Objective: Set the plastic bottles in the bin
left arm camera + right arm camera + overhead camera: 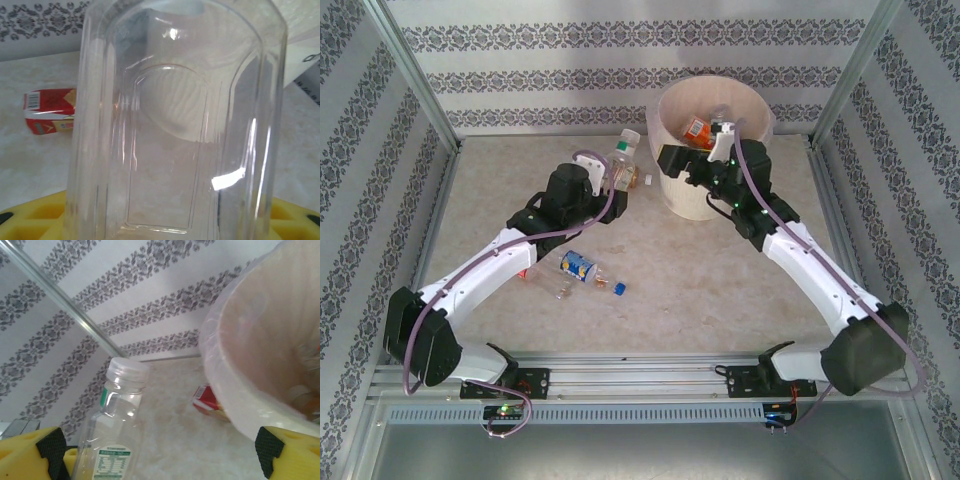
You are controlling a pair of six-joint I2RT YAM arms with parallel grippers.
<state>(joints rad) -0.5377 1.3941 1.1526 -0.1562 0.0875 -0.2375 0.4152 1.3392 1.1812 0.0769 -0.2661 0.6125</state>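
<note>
A clear plastic bottle [624,153] with a white cap is held in the air just left of the bin [692,203], and my left gripper [617,180] is shut on it. In the left wrist view its ribbed body [170,130] sits close in front of the yellow fingers [35,220]. My right gripper [698,160] hangs open at the bin's near-left rim, nothing between its black pads [50,449]; it looks at the held bottle [117,425] and the lined bin wall [250,390]. An orange-labelled bottle [698,131] lies inside the bin. A blue-labelled bottle [578,267] lies on the table.
A red-labelled crushed item [50,111] lies on the table by the bin's base [207,401]. A small blue cap [618,288] is on the right end of the blue-labelled bottle. Something red [525,272] peeks out under my left arm. Patterned walls and metal posts close in three sides.
</note>
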